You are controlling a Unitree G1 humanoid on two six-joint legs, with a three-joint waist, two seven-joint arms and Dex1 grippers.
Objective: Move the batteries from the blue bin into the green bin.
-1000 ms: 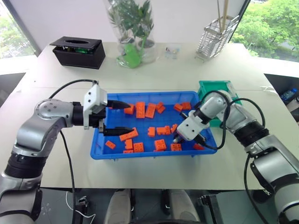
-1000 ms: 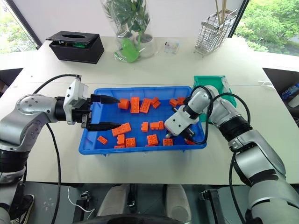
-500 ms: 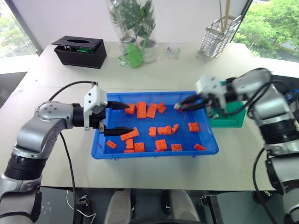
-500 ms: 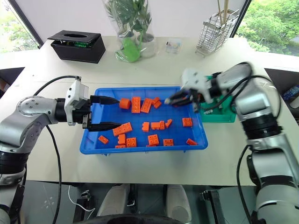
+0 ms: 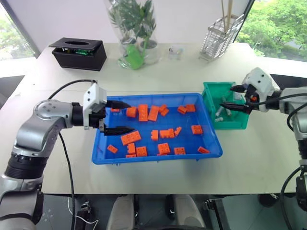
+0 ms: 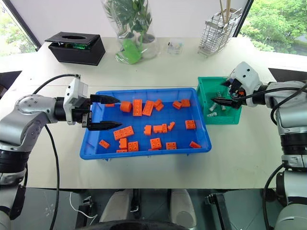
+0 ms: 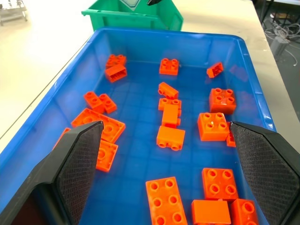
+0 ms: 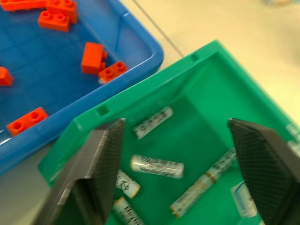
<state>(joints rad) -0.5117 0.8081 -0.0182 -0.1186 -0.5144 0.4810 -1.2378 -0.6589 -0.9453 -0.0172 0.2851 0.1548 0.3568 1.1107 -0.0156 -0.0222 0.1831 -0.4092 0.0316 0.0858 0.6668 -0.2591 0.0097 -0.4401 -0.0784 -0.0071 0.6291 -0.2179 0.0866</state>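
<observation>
Your right claw (image 5: 229,96) hangs over the small, deep teal-green plastic bin (image 5: 240,122), its two black fingers spread wide with nothing between them. In the right wrist view the slim pale, printed batteries (image 8: 157,165) lie loose on the green floor directly beyond and between those fingers (image 8: 101,161), several of them at different angles, apart from the fingertips. In the head views you can see a couple of them as pale cylinders (image 6: 211,107) near the bin wall that faces the tray.

The green bin stands on the pale table (image 5: 182,72), just beside the right end of the large, shallow bright-blue plastic tray (image 5: 156,158); their rims look almost touching in the right wrist view.

Your left claw (image 5: 120,116) reaches in over the left end of the blue tray, pointing across it toward the green bin, its fingers parted wide and holding nothing. Ahead of it the tray floor carries scattered orange studded toy bricks (image 7: 170,137); you can make out no battery among them in the left wrist view.

At the far side of the table stand a black rectangular box (image 5: 78,53), a clear vase with green leaves (image 5: 137,33) and a wire basket (image 5: 220,38).
</observation>
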